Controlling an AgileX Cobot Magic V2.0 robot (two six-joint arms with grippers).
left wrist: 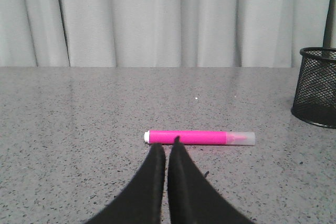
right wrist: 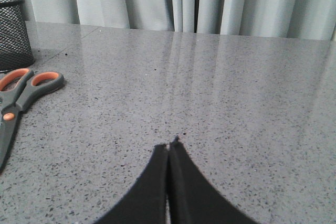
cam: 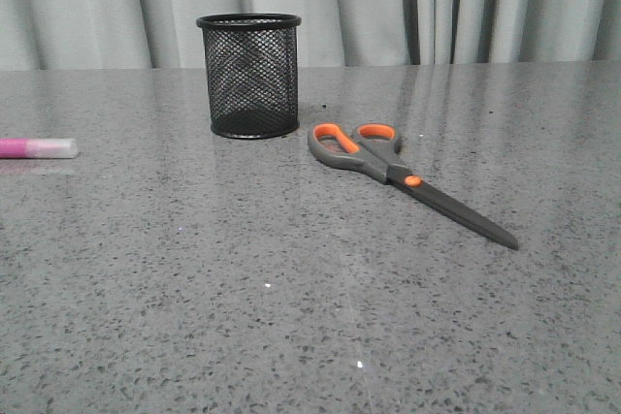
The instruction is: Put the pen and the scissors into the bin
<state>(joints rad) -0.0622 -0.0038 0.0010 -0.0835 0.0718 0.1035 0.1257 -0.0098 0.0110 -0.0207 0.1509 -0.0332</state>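
The black mesh bin stands upright at the back middle of the grey table. The scissors lie flat to its right, orange-lined handles toward the bin, blades pointing to the front right. The pink pen lies flat at the far left edge, its whitish cap toward the bin. In the left wrist view the pen lies crosswise just beyond my left gripper, which is shut and empty. My right gripper is shut and empty, with the scissors and bin off to its side. Neither gripper shows in the front view.
Pale curtains hang behind the table's far edge. The bin also shows at the side of the left wrist view. The speckled tabletop is bare in front of the bin and scissors.
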